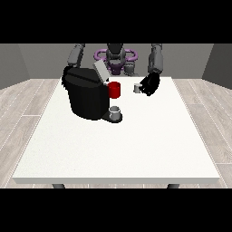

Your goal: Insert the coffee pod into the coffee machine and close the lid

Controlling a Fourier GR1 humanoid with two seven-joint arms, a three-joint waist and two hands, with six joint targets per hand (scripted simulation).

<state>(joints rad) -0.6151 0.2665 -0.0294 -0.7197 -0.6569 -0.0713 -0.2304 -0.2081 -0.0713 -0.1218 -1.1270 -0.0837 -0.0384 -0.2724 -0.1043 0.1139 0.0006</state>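
**Item: coffee pod** point(137, 88). Small pale cup-shaped capsule, upright on the white surface point(118, 149), upper centre-right of the frame. It sits just beside the hand at the view's right point(150, 84), on that hand's left side in the picture. Whether the fingers already touch it cannot be told.

**Handling, judged:** likely light and rigid, with thin walls that could dent and a smooth skin that may slip. Being so light, it would tip or skid if nudged from one side. Best taken across its side walls, thumb against fingers, low enough to keep it upright for dropping into the machine.

**Item: coffee machine** point(86, 97). Large black body, upper left of centre. Its grey lid point(100, 70) stands tilted open at the top, so the pod slot should be reachable from above. Probably heavy and stable. The lid looks stiff and hinged, so a push on its raised edge should shut it.

**Item: red pod holder** point(114, 89). It is part of the machine, directly right of its black body, between the body and the pod.

**Item: grey cup** point(115, 111). It rests on the machine's front tray.

**Hands:** the hand at the view's right is dark, hanging near the pod. Its finger pose cannot be made out. The other hand is hidden behind the machine.
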